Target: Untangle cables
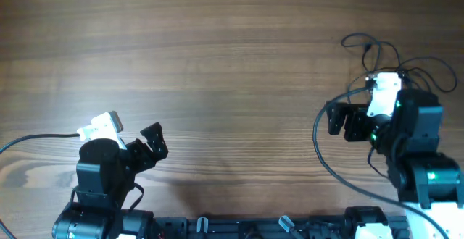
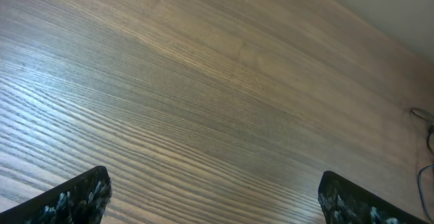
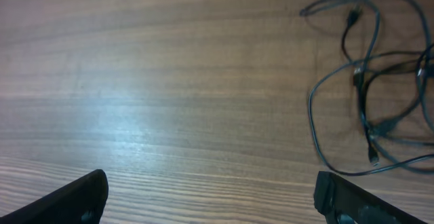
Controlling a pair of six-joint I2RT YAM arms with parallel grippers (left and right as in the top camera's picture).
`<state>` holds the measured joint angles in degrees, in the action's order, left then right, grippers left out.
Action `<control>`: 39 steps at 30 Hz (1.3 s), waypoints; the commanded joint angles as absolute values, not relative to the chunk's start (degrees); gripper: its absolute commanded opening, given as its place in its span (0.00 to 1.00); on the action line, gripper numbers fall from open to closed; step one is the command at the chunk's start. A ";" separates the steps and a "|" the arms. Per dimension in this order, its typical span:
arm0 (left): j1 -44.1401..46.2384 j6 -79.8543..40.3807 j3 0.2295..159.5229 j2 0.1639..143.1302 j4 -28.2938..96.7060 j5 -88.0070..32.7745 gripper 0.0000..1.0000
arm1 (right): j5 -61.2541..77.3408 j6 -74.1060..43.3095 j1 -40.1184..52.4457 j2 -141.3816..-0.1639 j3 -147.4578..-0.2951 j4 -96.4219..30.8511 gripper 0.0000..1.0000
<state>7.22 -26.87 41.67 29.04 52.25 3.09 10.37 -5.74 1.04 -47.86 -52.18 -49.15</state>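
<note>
The cables (image 1: 395,56) are thin black cords with small plugs, lying in a loose tangle on the wooden table at the far right. The right arm hides part of the tangle. In the right wrist view the cables (image 3: 366,81) lie at the upper right, ahead and to the right of the jaws. A small bit of cable (image 2: 427,136) shows at the right edge of the left wrist view. My right gripper (image 1: 344,121) (image 3: 210,197) is open and empty, just left of the tangle. My left gripper (image 1: 148,146) (image 2: 213,197) is open and empty at the near left, far from the cables.
A thick black robot cable (image 1: 326,156) loops from the right arm over the table towards the front edge. Another arm cable (image 1: 29,141) runs off to the left edge. Bare wooden table (image 1: 232,65) lies between the arms.
</note>
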 commanded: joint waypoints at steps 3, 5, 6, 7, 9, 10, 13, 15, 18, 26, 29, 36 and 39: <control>6.85 -27.42 41.23 28.88 52.14 3.25 1.00 | 9.89 -4.54 1.17 -47.66 -51.13 -49.10 1.00; 6.85 -27.42 41.23 28.88 52.12 3.27 1.00 | 9.89 -4.56 1.17 -46.06 -50.68 -49.08 1.00; 6.85 -27.42 41.23 28.88 52.14 3.27 1.00 | 9.89 -4.56 1.17 -44.93 -50.43 -49.12 1.00; 6.85 -27.42 41.23 28.88 52.14 3.27 1.00 | 9.87 -4.51 1.17 -43.68 -50.13 -49.10 1.00; 6.85 -27.42 41.23 28.88 52.14 3.27 1.00 | 8.43 -4.45 1.17 -40.23 -49.56 -49.30 1.00; 6.85 -27.42 41.23 28.88 52.14 3.25 1.00 | 7.77 -4.40 1.17 -38.39 -49.19 -49.28 1.00; 6.85 -27.42 41.23 28.88 52.12 3.27 1.00 | 7.31 -3.64 1.17 -32.58 -46.70 -47.00 1.00; 6.85 -27.42 41.23 28.88 52.12 3.27 1.00 | 7.66 -3.38 1.17 -28.08 -43.09 -43.27 1.00; 6.85 -27.42 41.23 28.88 52.14 3.27 1.00 | 10.09 -3.40 1.17 -21.43 -36.16 -35.59 1.00; 6.85 -27.42 41.23 28.88 52.14 3.27 1.00 | 11.88 -3.57 4.56 -6.81 -21.02 -15.49 1.00; 6.85 -27.42 41.23 28.88 52.14 3.27 1.00 | 11.66 -3.57 5.76 -3.55 -16.51 -9.45 1.00; 6.85 -27.42 41.23 28.88 52.14 3.27 1.00 | 10.96 -3.31 6.04 -0.19 -8.23 3.51 1.00; 6.85 -27.42 41.23 28.88 52.14 3.25 1.00 | 10.24 -3.01 6.04 -0.19 -6.04 7.77 1.00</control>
